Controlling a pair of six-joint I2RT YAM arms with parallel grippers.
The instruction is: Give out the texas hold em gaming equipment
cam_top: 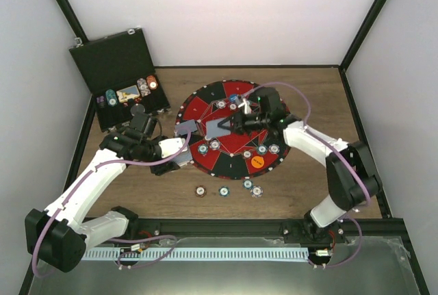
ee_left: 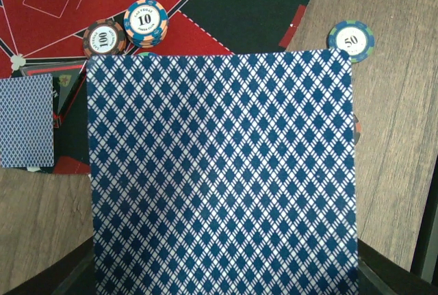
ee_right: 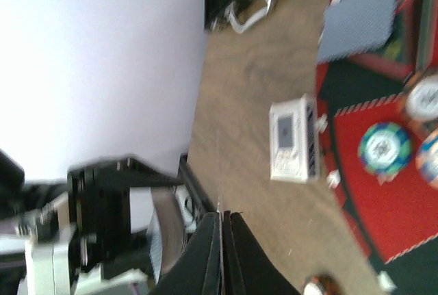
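We see the left end effector (cam_top: 182, 155) gripping a deck of playing cards (ee_left: 222, 172) at the mat's (cam_top: 204, 105) 8 o'clock; right end effector (ee_right: 224, 226) closed, holding a card.

Four chips (cam_top: 224, 191) below the mat (cam_top: 198, 110), perhaps three cards (cam_top: 185, 127), one orange disc (cam_top: 256, 161).

Left hand (cam_top: 183, 154), right hand (ee_right: 222, 223) both holding cards

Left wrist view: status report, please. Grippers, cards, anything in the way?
Left gripper holding a deck of cards. Right gripper shut on a card. Another card lies on the mat; chips just beyond.
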